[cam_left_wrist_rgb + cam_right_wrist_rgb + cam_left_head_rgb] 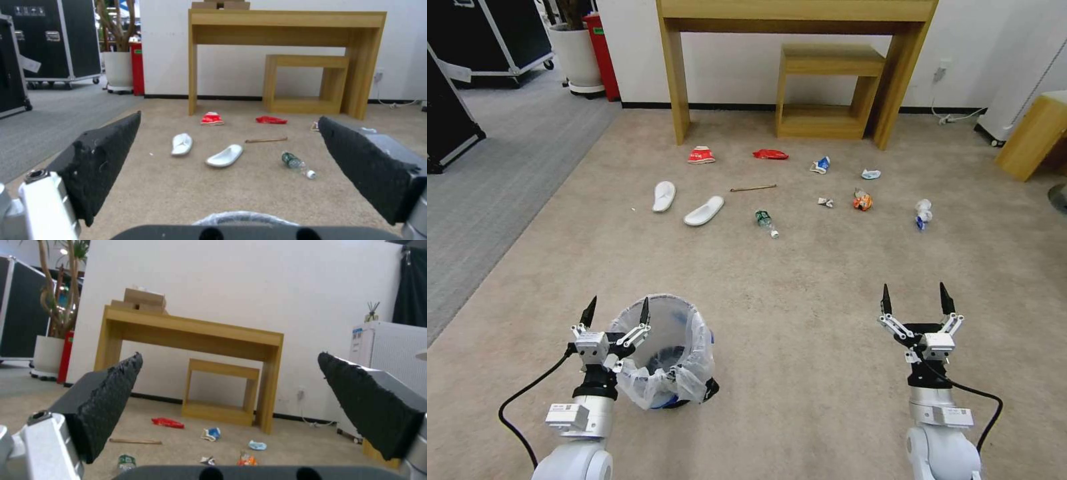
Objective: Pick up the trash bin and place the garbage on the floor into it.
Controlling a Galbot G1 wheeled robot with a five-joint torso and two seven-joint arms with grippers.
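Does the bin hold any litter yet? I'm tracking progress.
No, the trash bin holds nothing beyond its bag liner.

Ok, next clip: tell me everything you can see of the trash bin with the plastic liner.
The trash bin is small and round, lined with a crinkly translucent whitish bag folded over its rim and bunched down the sides. A dark base and a bit of blue show underneath. It stands upright on the beige carpet, looks empty, and sits near the robot, well short of the litter. The open left gripper straddles its near-left rim, one fingertip outside and one over the opening; contact is unclear.
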